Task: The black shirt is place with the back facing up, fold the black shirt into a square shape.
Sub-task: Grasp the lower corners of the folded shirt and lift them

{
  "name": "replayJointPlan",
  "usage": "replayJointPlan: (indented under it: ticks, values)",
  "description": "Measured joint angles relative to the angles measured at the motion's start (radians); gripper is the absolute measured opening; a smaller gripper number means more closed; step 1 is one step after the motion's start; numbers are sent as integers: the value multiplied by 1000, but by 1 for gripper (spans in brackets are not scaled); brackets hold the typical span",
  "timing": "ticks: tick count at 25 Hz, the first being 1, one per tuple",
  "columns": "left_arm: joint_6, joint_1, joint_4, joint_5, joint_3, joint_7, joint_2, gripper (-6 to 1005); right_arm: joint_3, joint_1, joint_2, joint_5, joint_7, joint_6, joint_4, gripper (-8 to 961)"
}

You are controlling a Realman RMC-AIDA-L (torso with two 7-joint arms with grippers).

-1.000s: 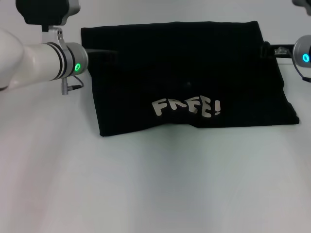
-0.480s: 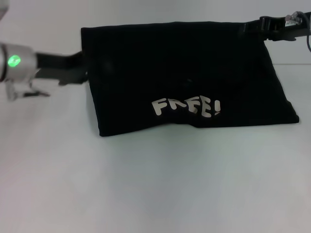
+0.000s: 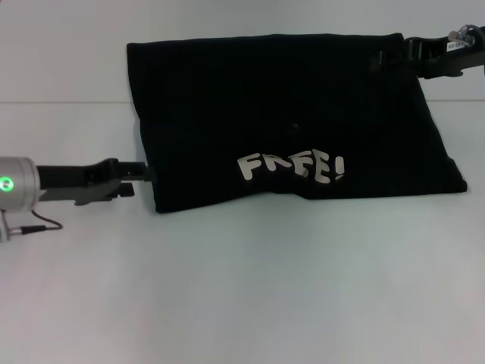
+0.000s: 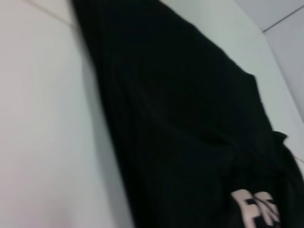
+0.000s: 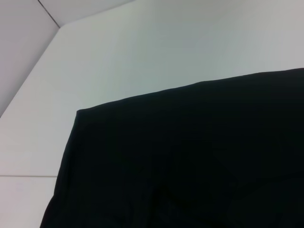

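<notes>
One soft black cloth shirt [image 3: 292, 121] with a white "FREE!" print lies partly folded into a rough rectangle on the white worktop [image 3: 250, 288] in the head view; it is not yet square, so at least one further fold is judged to remain. Two hands appear. The left hand [image 3: 140, 176] sits at the shirt's near-left edge, just beside or touching the cloth; the right hand [image 3: 388, 56] sits at the far-right corner. The left hand is partly open; whether the right hand is open or gripping cannot be told. The left wrist view shows the shirt [image 4: 190, 133] running diagonally, its side edge against bare worktop, part of the print visible. The right wrist view shows one far corner of the shirt [image 5: 190, 161] lying flat.
</notes>
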State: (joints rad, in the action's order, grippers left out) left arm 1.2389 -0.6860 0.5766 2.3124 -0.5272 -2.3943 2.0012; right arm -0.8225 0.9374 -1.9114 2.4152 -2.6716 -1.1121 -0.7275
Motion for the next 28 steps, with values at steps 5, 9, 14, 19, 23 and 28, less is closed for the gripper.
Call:
replayJointPlan:
  ticks: [5,9,14,19,23,28]
  values:
    - [-88,-23,-77,-3,5,0,18,635,5,-8,0,1,0,1,5,676]
    - [-145,-41,-105,-3,1,-2,32,627,6,-13,0,1,-1,5,9,675]
    - [-211,-55,-140,2,0,6,37,617,6,-16,1,1,-1,5,10,676]
    - [-212,-55,-142,4,-1,9,44,606,6,-19,3,1,-1,6,10,676]
    - [-201,-61,-142,4,-17,10,56,598,6,-19,3,1,-1,6,10,676]
    - [-219,-69,-140,3,-50,3,59,588,6,-19,3,1,-1,6,11,675]
